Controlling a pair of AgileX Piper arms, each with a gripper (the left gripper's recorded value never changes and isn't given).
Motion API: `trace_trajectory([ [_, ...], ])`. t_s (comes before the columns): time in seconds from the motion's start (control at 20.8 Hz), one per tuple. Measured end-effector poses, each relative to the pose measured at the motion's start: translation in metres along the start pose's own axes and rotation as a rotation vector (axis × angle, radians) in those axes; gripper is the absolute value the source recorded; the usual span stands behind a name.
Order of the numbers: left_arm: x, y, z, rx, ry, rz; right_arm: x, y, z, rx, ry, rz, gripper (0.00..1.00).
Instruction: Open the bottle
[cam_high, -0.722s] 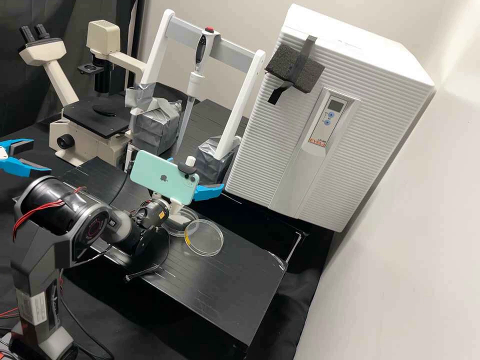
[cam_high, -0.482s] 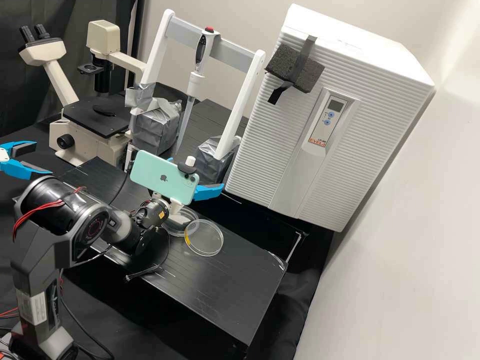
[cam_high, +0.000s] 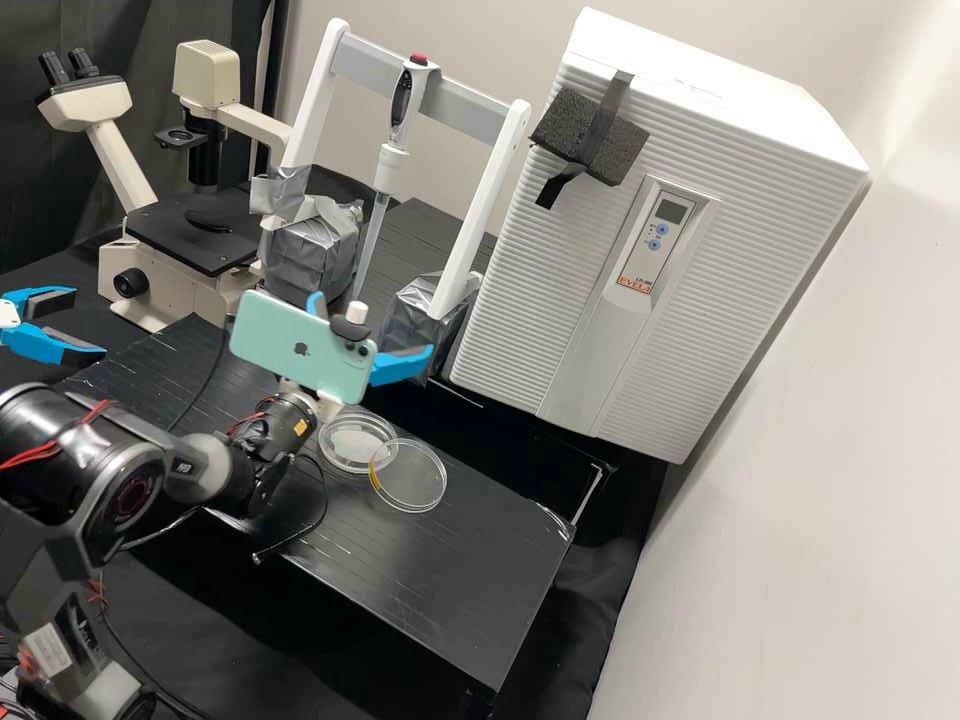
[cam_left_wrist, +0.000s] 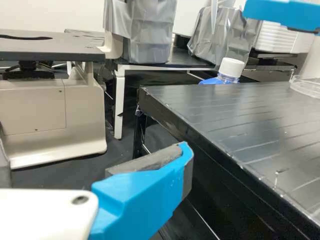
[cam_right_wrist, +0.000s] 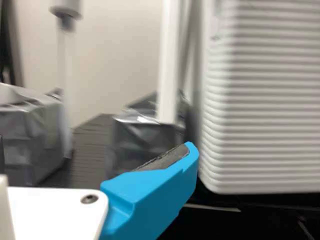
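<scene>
One arm moved in the last second. The right arm pulled toward the platform's (cam_high: 450, 560) left end, and its big elbow housing sank lower off the platform's front-left corner. The right gripper (cam_high: 372, 322), with a phone (cam_high: 300, 347) on its wrist, shifted the same way and now hangs over the platform's back-left part. The dish (cam_high: 356, 440) that the wrist half hid now shows whole on the platform top, with a second dish overlapping it. The left gripper (cam_high: 90, 321) barely drifted and is still parked off the platform's left end, about level with the platform top.

The bottle (cam_left_wrist: 231, 67) stands just past the platform's back edge and lower than the top. Its white cap and a bit of blue label poke above the edge, and the cap is on. Nothing touches it. In the left wrist view a right gripper finger sits above and to one side of the cap, apart from it.

Meaning for the task: no grasp yet, still the approach stage. The shift looks like repositioning over the bottle rather than a grab. Opening likely needs one gripper on the body and the other on the cap, and neither is placed for that.

Pose:
- **Right arm:** the forearm runs roughly level above the platform's left part, with the wrist aimed past the platform's back edge. The jaws are wide apart and empty.
- **Left arm:** the gripper points toward the platform's left end. The jaws are spread wide, with nothing between them.
</scene>
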Motion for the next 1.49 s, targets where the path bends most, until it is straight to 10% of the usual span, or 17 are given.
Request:
trace_trajectory([
  [0.63,0.0001,0.0,0.0,0.001,-0.002,-0.001,-0.002,-0.044,-0.009,0.024,0.044,-0.167,1.0],
  [1.49,-0.0017,-0.001,-0.001,-0.004,0.007,-0.003,0.008,-0.057,-0.005,0.016,0.021,-0.208,1.0],
])
